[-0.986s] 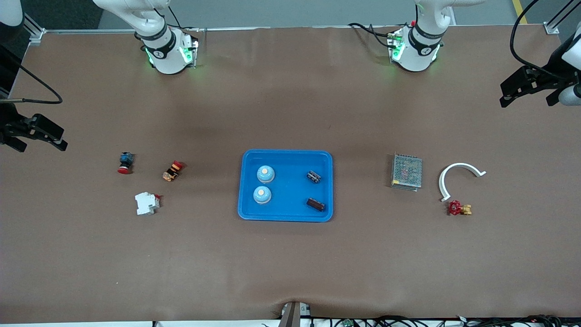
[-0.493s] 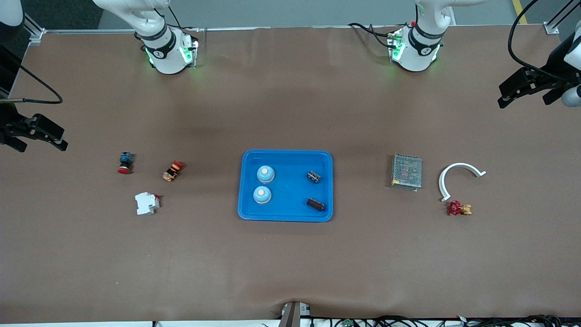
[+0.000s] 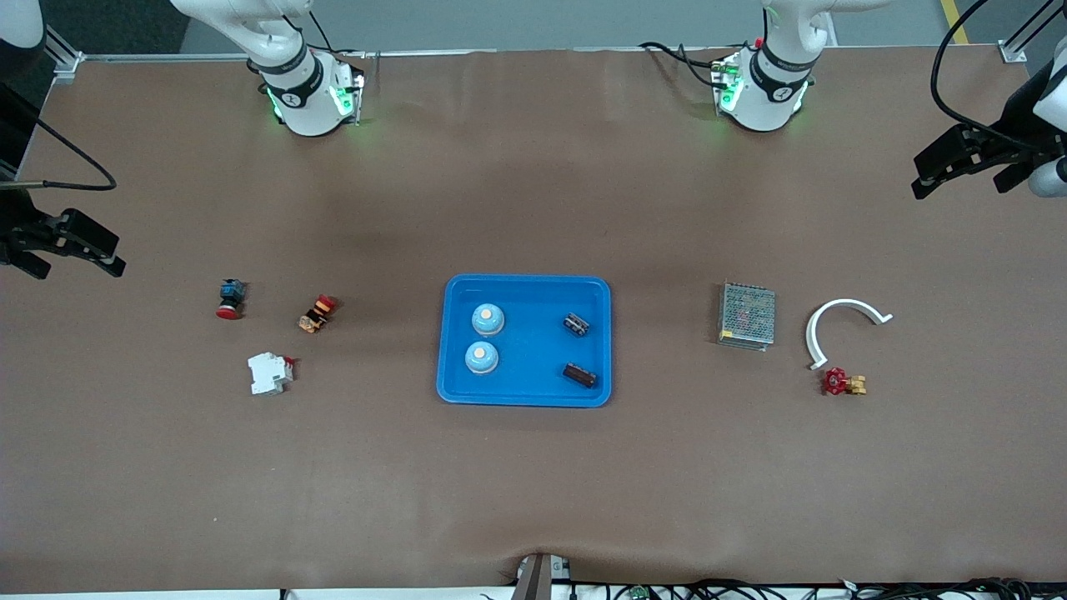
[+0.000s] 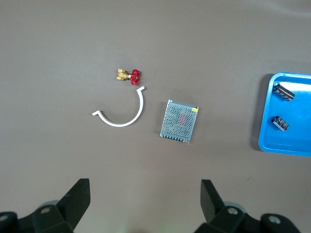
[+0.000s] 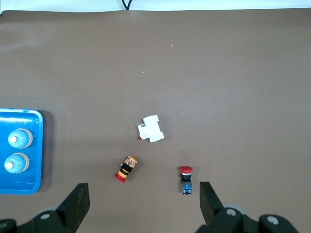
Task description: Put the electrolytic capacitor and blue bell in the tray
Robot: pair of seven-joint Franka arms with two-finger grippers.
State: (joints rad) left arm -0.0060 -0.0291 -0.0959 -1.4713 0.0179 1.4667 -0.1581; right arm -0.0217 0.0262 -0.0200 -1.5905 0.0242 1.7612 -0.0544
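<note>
The bright-blue tray (image 3: 525,283) lies at the table's middle. In it are two blue bells (image 3: 488,317) (image 3: 481,357) toward the right arm's end and two dark electrolytic capacitors (image 3: 576,324) (image 3: 579,375) toward the left arm's end. The tray's edge also shows in the left wrist view (image 4: 265,116) with both capacitors (image 4: 283,91), and in the right wrist view (image 5: 38,145) with both bells (image 5: 19,139). My left gripper (image 3: 959,158) is open and empty, raised at the left arm's end of the table. My right gripper (image 3: 71,246) is open and empty, raised at the right arm's end.
A grey mesh box (image 3: 747,315), a white curved clip (image 3: 842,321) and a red-handled brass valve (image 3: 844,382) lie toward the left arm's end. A red push button (image 3: 230,298), an orange-black switch (image 3: 317,313) and a white breaker (image 3: 269,372) lie toward the right arm's end.
The left gripper has hardly moved. Nothing on the table has moved; the right arm is still.
</note>
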